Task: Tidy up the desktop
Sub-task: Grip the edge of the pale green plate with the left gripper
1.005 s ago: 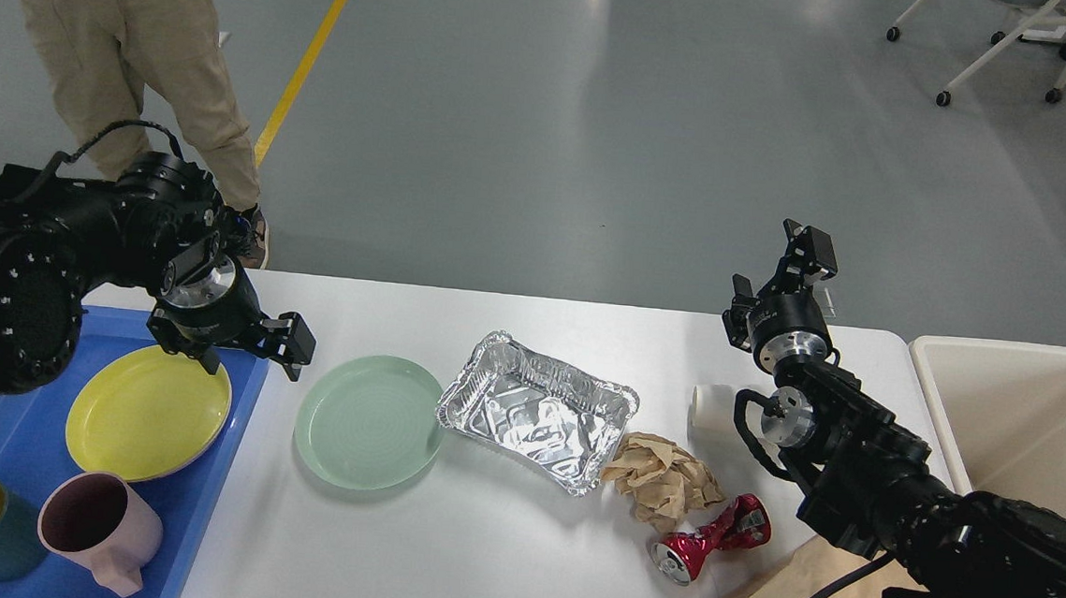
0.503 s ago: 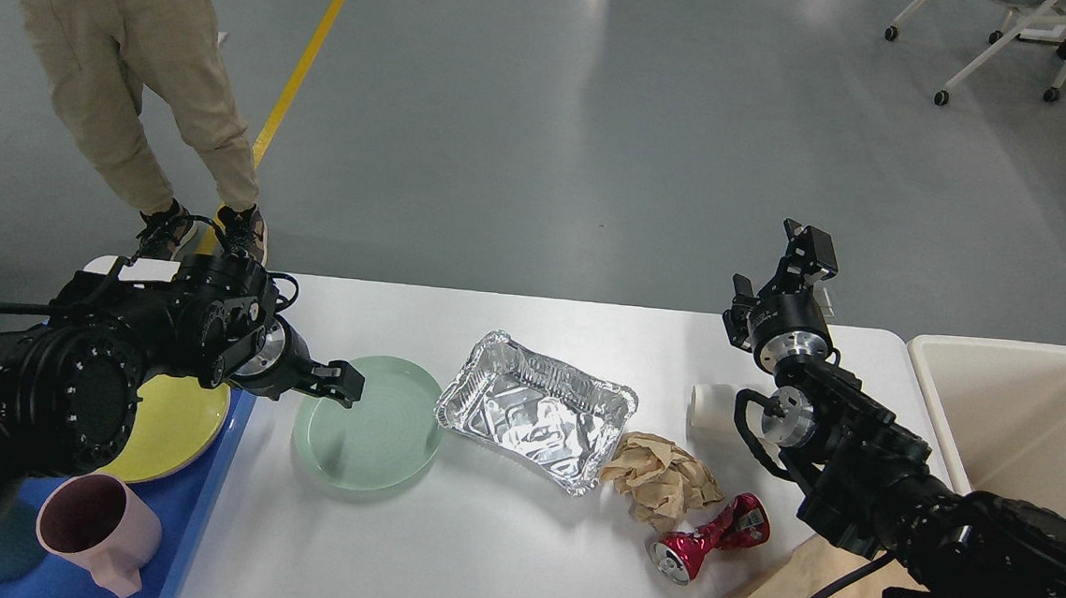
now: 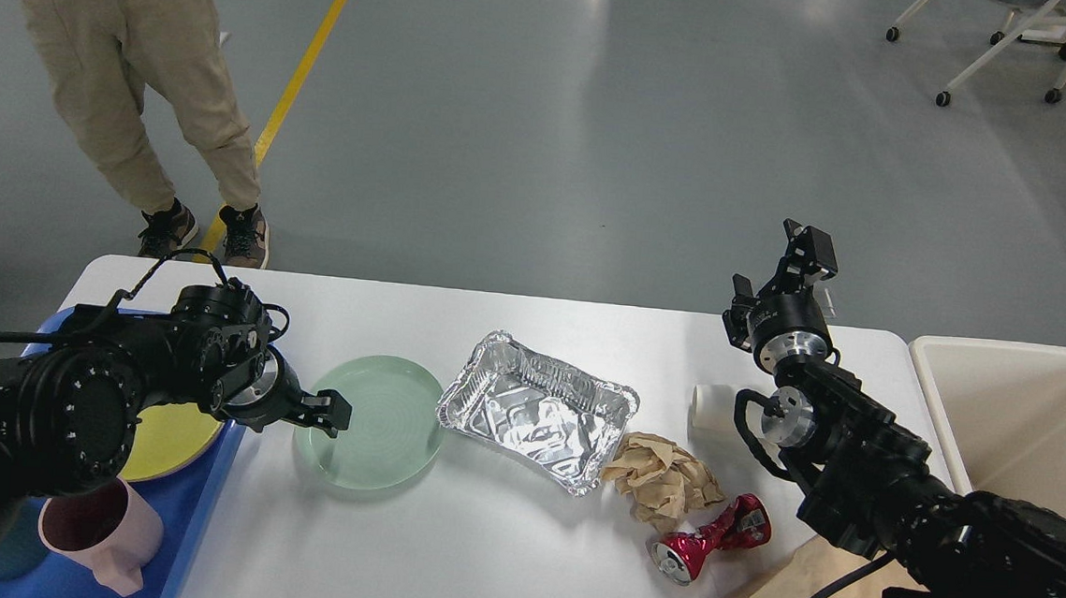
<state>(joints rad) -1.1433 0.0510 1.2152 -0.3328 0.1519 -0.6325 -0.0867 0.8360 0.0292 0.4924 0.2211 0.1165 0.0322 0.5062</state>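
Desktop (image 3: 496, 559) clutter fills the view's lower half, and the pale green plate (image 3: 372, 422) at about 8 o'clock from centre looks next for tidying. Left gripper (image 3: 330, 411) is at the plate's 9 o'clock rim, fingers slightly parted, nothing lifted; whether it touches the rim I cannot tell. Likely rigid, light and slippery; pinch that rim. Right gripper (image 3: 804, 252) hangs empty at 3 o'clock, its opening unclear. Crushed red can (image 3: 710, 537) shows no readable writing.

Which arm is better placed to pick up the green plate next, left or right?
The left. Its gripper is at the near left rim of the green plate, beside the blue tray. The right gripper is raised at the desktop's far right edge.
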